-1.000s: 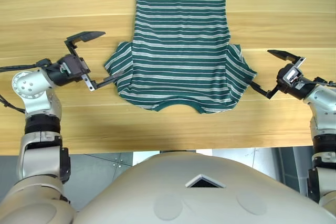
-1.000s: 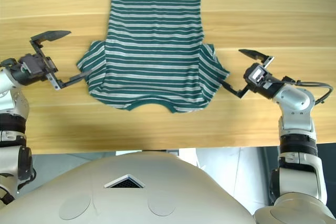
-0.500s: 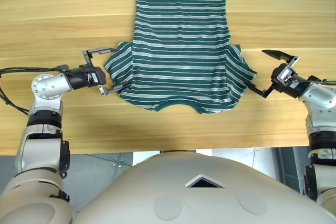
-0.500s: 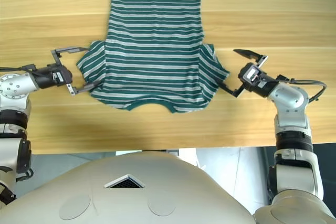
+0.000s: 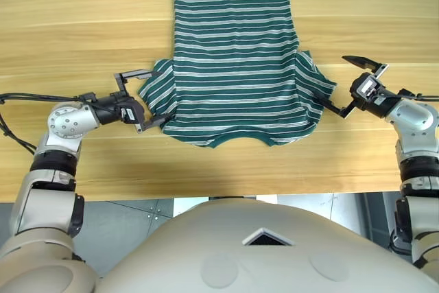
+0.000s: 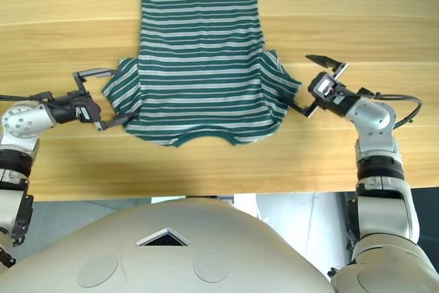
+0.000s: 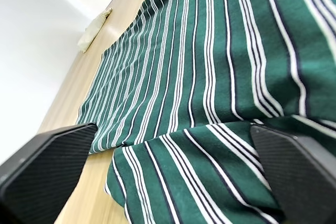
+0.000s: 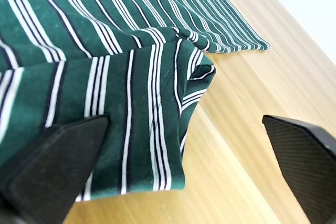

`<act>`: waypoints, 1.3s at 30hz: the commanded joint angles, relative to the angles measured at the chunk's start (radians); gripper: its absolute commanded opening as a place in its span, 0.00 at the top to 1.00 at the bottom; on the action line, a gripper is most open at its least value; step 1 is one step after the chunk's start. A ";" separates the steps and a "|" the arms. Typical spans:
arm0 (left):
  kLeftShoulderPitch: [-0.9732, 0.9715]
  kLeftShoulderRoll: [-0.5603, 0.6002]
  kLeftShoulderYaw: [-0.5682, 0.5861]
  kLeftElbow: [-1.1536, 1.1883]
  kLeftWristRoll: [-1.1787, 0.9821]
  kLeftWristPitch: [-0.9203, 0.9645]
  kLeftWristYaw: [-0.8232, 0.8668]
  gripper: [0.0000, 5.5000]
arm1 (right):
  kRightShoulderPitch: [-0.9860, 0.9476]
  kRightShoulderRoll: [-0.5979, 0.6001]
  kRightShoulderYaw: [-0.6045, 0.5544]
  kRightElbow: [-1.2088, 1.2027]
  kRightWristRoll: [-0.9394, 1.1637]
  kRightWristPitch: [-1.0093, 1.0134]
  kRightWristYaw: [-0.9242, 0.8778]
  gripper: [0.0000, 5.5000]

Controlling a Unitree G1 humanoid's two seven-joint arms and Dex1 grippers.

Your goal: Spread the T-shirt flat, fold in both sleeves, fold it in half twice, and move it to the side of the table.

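Sleeve folding is being set up: shirt (image 5: 236,66), lying mid-frame on table (image 5: 82,18), is being bracketed by left gripper (image 5: 146,97) and right gripper (image 5: 341,84), both spread wide, needing closure on sleeves next.

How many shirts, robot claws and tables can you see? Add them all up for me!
Striped T-shirt: 1
Grippers: 2 (left gripper, right gripper), both open, one at each sleeve
Wooden table: 1
Total: 4
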 commanded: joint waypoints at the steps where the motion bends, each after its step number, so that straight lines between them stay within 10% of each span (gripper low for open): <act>1: -0.009 0.035 -0.006 0.020 0.032 0.025 0.001 0.02 | 0.018 -0.008 0.011 0.051 -0.022 0.010 0.010 0.02; 9: -0.034 0.060 -0.010 0.035 0.070 0.045 0.035 0.02 | 0.030 0.010 -0.010 0.015 0.055 0.006 0.048 0.02; 23: -0.009 0.054 0.153 -0.260 -0.466 0.242 -0.189 0.02 | 0.216 0.012 -0.134 -0.516 0.355 0.119 0.082 0.02; 28: -0.029 0.193 0.233 -0.140 0.161 0.144 0.203 0.02 | 0.274 -0.006 -0.224 -0.664 0.502 0.226 0.102 0.02; 39: 0.154 0.343 0.359 -0.584 0.349 0.170 0.305 0.02 | 0.270 0.062 -0.227 -0.723 0.552 0.356 0.125 0.02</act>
